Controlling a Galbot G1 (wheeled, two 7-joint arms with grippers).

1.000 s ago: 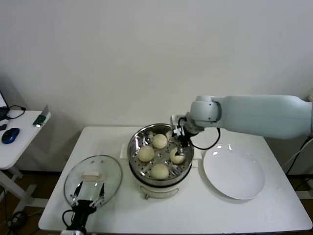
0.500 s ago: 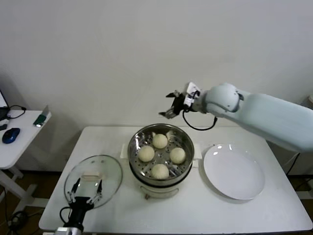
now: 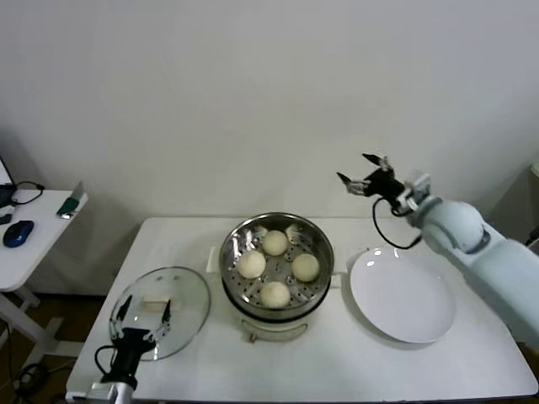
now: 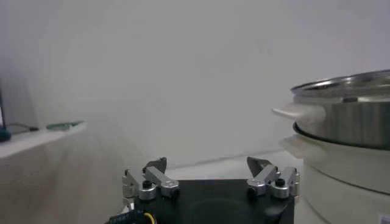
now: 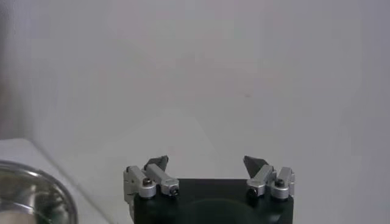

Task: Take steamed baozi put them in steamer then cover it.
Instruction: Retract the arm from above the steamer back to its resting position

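All four buns [image 3: 275, 268] sit in the steamer [image 3: 277, 220] at table [image 3: 337, 362] centre. The lid [image 3: 160, 312] lies flat at eight o'clock from it, uncovered work remaining. The left hand [image 3: 141, 318], spread and empty, hovers at the lid's near edge. The right hand [image 3: 364, 179], spread and empty, hangs high at two o'clock, above the plate [image 3: 402, 297]. Glass: heavy, slick, breakable; best pinched by its bar handle [image 3: 160, 302].

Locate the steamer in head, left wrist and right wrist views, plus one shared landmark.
Head view: steamer at table centre, four baozi inside, uncovered, between the cover and the plate.
Left wrist view: its steel wall and cream base fill the edge beyond the open left claw.
Right wrist view: only a sliver of its rim in a corner, beside the open right claw.
Shared landmark: the steamer's shiny steel rim.
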